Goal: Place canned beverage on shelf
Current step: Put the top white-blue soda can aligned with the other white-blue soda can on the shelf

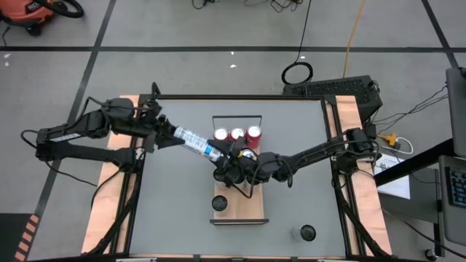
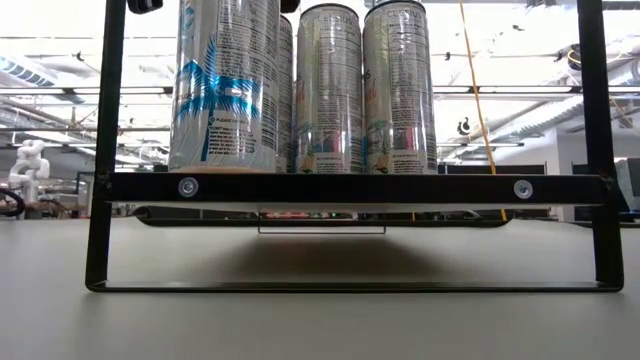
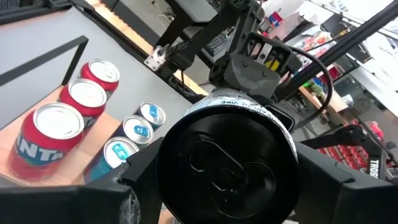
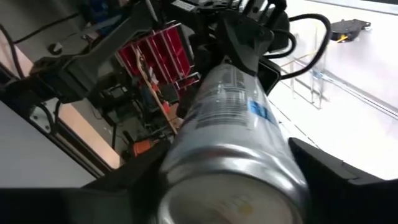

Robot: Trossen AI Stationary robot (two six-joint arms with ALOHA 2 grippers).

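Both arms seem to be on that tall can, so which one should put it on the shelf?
Probably the right pincer: it grips the tall silver-and-blue can directly above the light-wood shelf, while the left pincer holds the far end.

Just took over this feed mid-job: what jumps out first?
A tall silver-and-blue can hangs on its side above the table, the left gripper holding one end and the right gripper closing round the other. Just beyond, three red cans stand in a row at the railed end of the shelf.

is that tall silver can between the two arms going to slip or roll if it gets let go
Probably yes. The tall silver can lies tilted between the left tool and right tool; its glossy round wall looks slippery and apt to roll. It looks stiff, though thin walls might dent.
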